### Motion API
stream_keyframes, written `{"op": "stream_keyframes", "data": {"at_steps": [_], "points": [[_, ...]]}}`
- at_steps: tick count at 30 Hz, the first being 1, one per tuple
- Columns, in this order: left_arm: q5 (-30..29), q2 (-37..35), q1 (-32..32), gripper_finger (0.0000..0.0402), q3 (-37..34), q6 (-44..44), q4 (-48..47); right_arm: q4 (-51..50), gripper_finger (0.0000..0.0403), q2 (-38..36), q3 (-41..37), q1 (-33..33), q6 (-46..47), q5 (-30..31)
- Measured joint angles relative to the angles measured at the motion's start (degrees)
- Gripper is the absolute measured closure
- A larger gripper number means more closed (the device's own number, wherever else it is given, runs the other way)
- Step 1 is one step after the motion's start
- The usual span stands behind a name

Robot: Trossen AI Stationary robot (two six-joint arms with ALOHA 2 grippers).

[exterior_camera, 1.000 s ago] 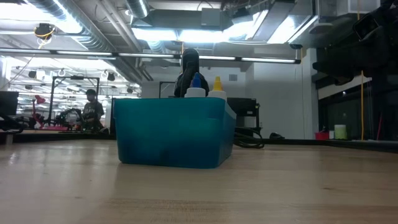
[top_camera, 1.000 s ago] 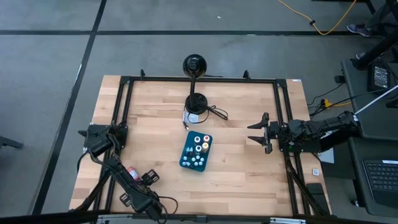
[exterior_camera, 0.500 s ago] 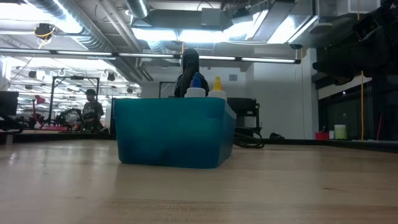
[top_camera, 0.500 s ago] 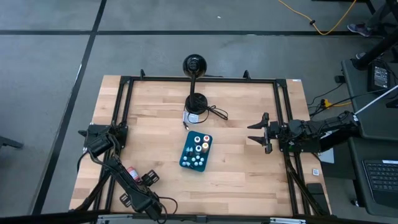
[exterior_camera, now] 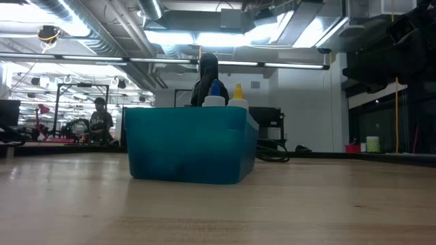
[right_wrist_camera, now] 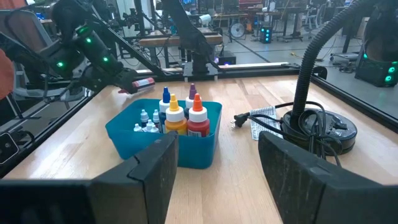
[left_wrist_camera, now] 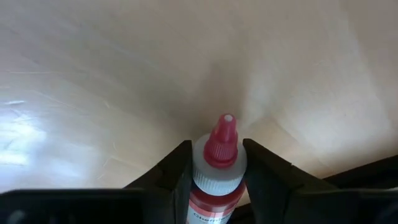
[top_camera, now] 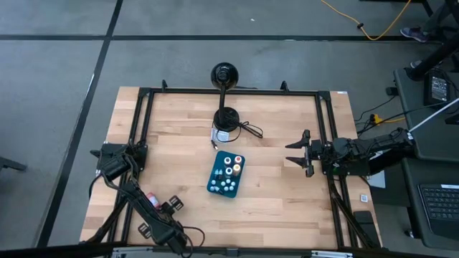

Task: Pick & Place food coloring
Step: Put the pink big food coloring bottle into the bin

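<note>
My left gripper (top_camera: 153, 198) is over the table's near-left corner, shut on a food coloring bottle (left_wrist_camera: 216, 167) with a red cap, white collar and red body. The right wrist view also shows this bottle (right_wrist_camera: 139, 83) far off. The teal tray (top_camera: 226, 174) sits at the table's middle with several more bottles standing in it, with red, orange, blue and white caps (right_wrist_camera: 180, 115). In the low view their tips (exterior_camera: 226, 94) stick up above the tray's rim. My right gripper (top_camera: 302, 153) waits open near the table's right edge, level with the tray. My left gripper pinches the bottle between its two fingers (left_wrist_camera: 177, 171) at the white collar (left_wrist_camera: 214, 177) just below the red cap. The bottle lies along the fingers, its tip pointing forward past them. In the right wrist view it lies about level on the table.
A black round-based stand with a gooseneck (top_camera: 226, 117) and its cable (top_camera: 251, 131) lie beyond the tray toward the far edge. A black metal frame (top_camera: 229, 92) runs around the tabletop. Bare wood lies between the tray and each arm.
</note>
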Motion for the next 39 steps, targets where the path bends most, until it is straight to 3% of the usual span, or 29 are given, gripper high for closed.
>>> {"op": "stream_keyframes", "data": {"at_steps": [9,14,17,24,29,39], "points": [[-5.14,-0.1,2.48,0.0278,11.57,-3.7,-4.85,-0.01,0.0179,0.01,0.02,0.0,0.0,0.0],[-13.03,-3.74,5.35,0.0286,18.83,-8.91,-4.77,0.01,0.0179,-0.01,0.0,-0.02,0.0,0.02],[-18.06,-7.63,7.43,0.0285,19.66,-13.04,-2.73,0.01,0.0179,-0.01,0.02,0.0,0.0,0.0],[-29.8,-18.72,11.45,0.0286,16.91,-20.34,3.11,0.0,0.0179,-0.01,0.0,-0.01,-0.02,0.0],[-38.04,-24.81,13.74,0.0285,13.49,-21.48,12.24,0.0,0.0179,-0.01,0.0,-0.02,0.0,0.01],[-41.89,-34.06,18.64,0.0285,-2.01,-18.5,34.18,-0.01,0.0179,-0.01,0.01,-0.01,0.0,0.02]]}}
